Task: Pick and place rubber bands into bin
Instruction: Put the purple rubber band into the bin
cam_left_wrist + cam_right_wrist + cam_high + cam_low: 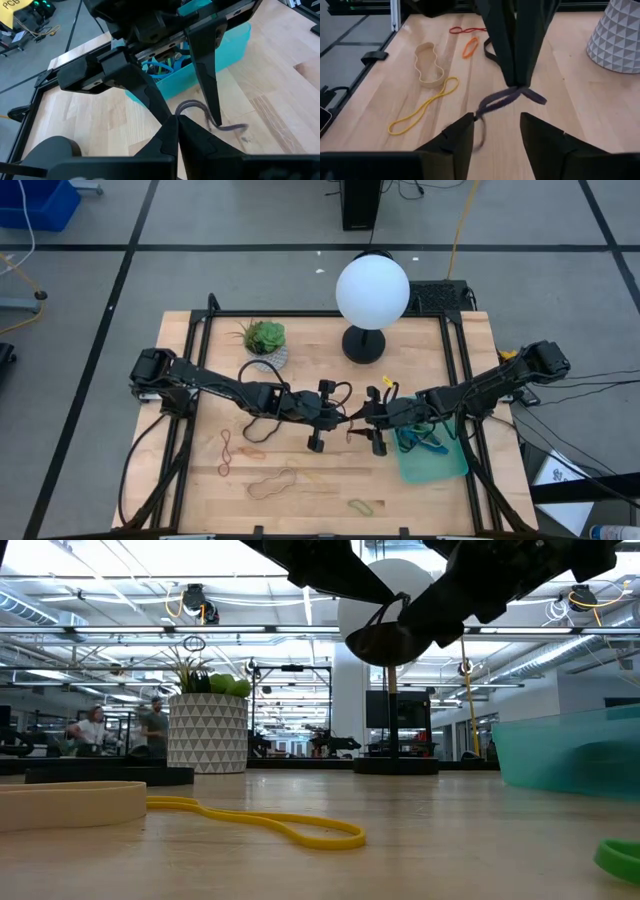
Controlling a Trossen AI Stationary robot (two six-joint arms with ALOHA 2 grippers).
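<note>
Wooden tabletop (320, 480) inside a black frame, with a white globe lamp (372, 290) and a small potted plant (264, 340) along its far edge and an open workshop hall beyond. Both arms reach inward and meet above the table's middle. The left gripper (345, 420) has its fingers pressed together on a dark grey rubber band (512, 97), which hangs off the table as a limp, stretched loop with its long axis running roughly crosswise to the line between the grippers, toward the near edge. The right gripper (495, 131) faces it just beside, its fingers parted a moderate way with one finger touching the band's near end; whether it grips is unclear.

At the right side lies the bin (432, 452), a shallow teal tray, holding a tangle of blue and green bands (162, 65). Loose on the wood at the near left are a red band (226, 452) lying lengthwise toward the near edge, a tan wavy band (272, 482) lying crosswise, a thin yellow band (424, 107) beside it, an orange band (471, 46), and a yellow-green band (360, 506) close to the near edge
</note>
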